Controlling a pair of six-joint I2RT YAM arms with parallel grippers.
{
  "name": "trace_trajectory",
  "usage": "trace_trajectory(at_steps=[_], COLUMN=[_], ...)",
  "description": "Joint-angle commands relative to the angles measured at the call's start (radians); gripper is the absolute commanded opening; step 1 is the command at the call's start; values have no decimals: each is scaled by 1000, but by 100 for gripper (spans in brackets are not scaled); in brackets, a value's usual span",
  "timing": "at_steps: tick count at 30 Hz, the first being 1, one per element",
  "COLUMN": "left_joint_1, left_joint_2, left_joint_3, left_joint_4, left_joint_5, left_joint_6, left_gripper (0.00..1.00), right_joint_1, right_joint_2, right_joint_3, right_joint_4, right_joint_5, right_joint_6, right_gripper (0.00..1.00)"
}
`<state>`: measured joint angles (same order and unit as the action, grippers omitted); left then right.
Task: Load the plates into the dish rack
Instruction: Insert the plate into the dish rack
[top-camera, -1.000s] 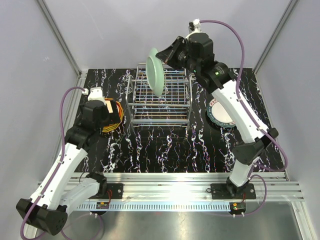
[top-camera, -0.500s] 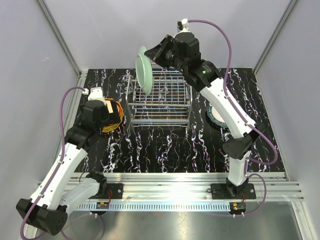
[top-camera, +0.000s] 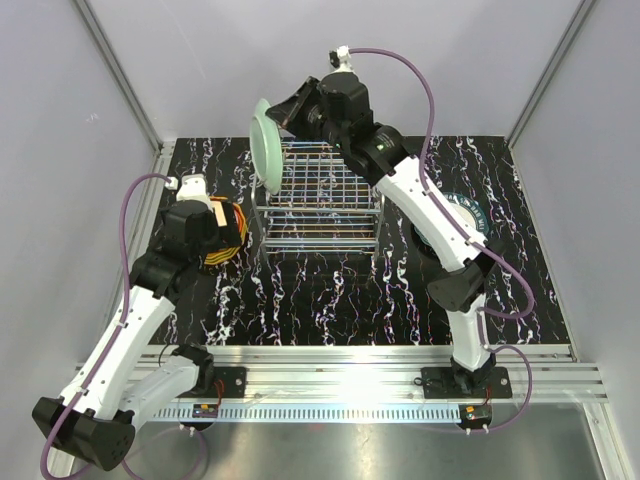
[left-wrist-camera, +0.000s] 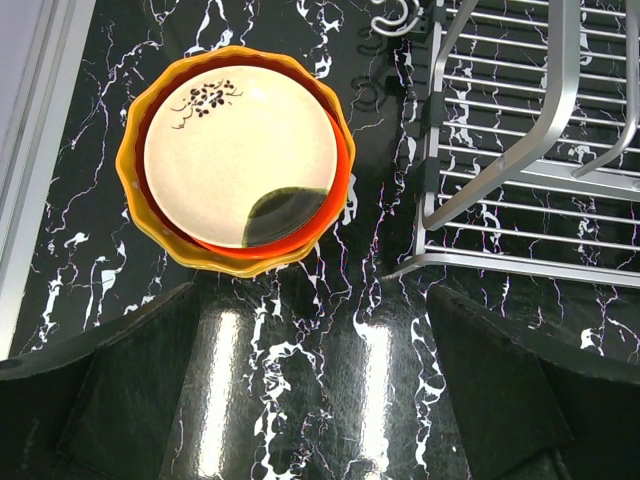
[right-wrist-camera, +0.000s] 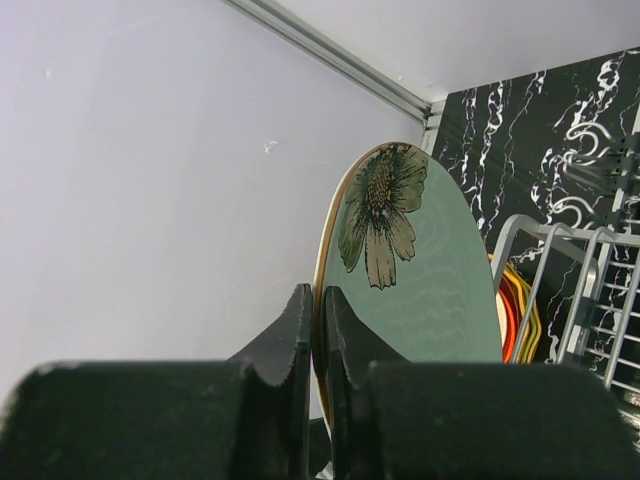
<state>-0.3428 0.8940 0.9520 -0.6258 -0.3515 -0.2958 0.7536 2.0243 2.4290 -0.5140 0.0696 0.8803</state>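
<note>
My right gripper is shut on the rim of a pale mint green plate with a flower print. It holds the plate on edge in the air, above the back left corner of the chrome wire dish rack. No plates show in the rack. A stack of plates, cream on top over red-orange and orange, lies left of the rack. My left gripper hangs open above the table just in front of that stack, with nothing between its fingers.
A teal-rimmed plate lies on the table to the right of the rack, partly hidden by my right arm. Grey walls enclose the black marbled table on three sides. A metal rail runs along the near edge.
My right arm has swung left with the mint plate, from above the rack's middle to above its back left corner. The left arm has not moved.
</note>
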Motion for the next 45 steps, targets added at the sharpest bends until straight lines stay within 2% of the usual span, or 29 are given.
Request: trace_trajectory(at_steps=[1, 17, 28, 32, 45], left_joint_1=[-2, -4, -4, -4, -4], left_joint_2=[-12, -21, -24, -24, -18], left_joint_3=[8, 8, 8, 8, 8], left_joint_4=[60, 61, 61, 61, 63], left_joint_5=[19, 29, 37, 40, 43], left_joint_6=[3, 1, 0, -2, 0], left_gripper=[99, 99, 99, 99, 99], right_joint_1=[24, 55, 89, 101, 116], right_joint_2=[-16, -49, -99, -102, -202], right_joint_3=[102, -47, -154, -169, -389], right_joint_4=[181, 198, 255, 255, 350], right_joint_5=[33, 122, 167, 150, 240], right_joint_6=[52, 42, -30, -66, -73], right_gripper=[0, 0, 0, 4, 10])
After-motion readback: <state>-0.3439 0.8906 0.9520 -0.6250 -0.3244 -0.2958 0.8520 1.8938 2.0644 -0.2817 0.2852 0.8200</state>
